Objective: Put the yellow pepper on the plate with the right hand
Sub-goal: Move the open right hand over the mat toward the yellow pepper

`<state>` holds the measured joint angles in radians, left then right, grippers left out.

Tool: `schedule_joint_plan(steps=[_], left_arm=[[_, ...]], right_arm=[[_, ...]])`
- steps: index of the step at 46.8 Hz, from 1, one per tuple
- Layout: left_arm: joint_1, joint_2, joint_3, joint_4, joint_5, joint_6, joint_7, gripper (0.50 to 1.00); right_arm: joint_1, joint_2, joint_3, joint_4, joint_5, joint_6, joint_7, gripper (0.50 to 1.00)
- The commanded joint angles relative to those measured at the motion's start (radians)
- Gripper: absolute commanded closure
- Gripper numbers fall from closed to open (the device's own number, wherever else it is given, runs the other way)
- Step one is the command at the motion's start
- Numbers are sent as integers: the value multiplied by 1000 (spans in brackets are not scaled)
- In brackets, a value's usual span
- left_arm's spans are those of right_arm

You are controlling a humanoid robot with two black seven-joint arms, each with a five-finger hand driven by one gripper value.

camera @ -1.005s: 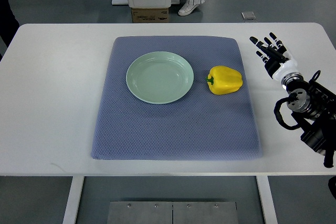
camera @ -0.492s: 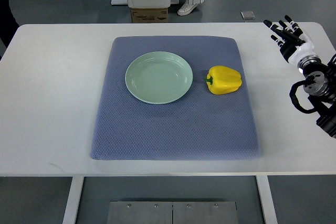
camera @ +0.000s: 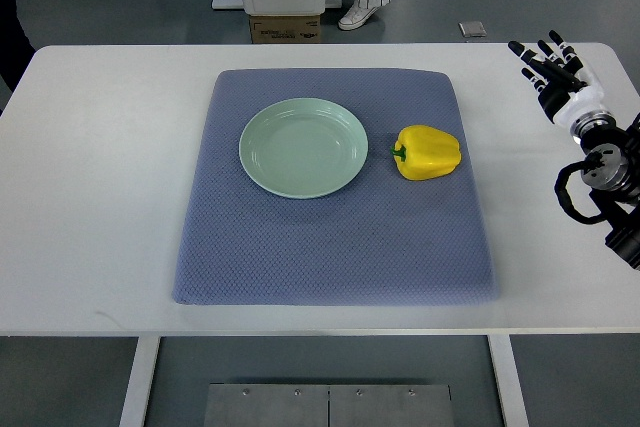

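A yellow pepper (camera: 429, 152) lies on its side on the blue-grey mat (camera: 335, 237), green stem pointing left toward the plate. The pale green plate (camera: 304, 147) sits empty on the mat just left of the pepper. My right hand (camera: 549, 65) is over the white table near its far right corner, fingers spread and empty, well to the right of the pepper and off the mat. My left arm does not show.
The white table (camera: 100, 197) carries the mat in its middle. Beyond the far edge stand a white pedestal with a cardboard box (camera: 285, 27) and a person's shoe (camera: 357, 15). A small grey object (camera: 473, 29) lies on the floor.
My right hand swung up and to the right, away from the pepper, a second ago and has since barely shifted. Pepper and plate have not moved.
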<state>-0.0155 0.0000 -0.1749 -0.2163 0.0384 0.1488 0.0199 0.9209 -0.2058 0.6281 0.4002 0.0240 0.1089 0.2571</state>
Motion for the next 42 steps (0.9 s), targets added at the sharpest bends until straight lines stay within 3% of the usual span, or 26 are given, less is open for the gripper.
schedule_joint_plan(steps=[1, 15, 32, 42], left_arm=[[0, 0, 0, 0, 0, 0, 0, 500], [0, 0, 0, 0, 0, 0, 0, 500], [0, 0, 0, 0, 0, 0, 0, 500], [0, 0, 0, 0, 0, 0, 0, 500]], right_arm=[[4, -3, -37, 5, -1, 0, -1, 500], [12, -59, -139, 123, -10, -2, 2, 500], [76, -274, -329, 489, -228, -17, 5, 500], [173, -326, -522, 543, -380, -17, 5, 500]])
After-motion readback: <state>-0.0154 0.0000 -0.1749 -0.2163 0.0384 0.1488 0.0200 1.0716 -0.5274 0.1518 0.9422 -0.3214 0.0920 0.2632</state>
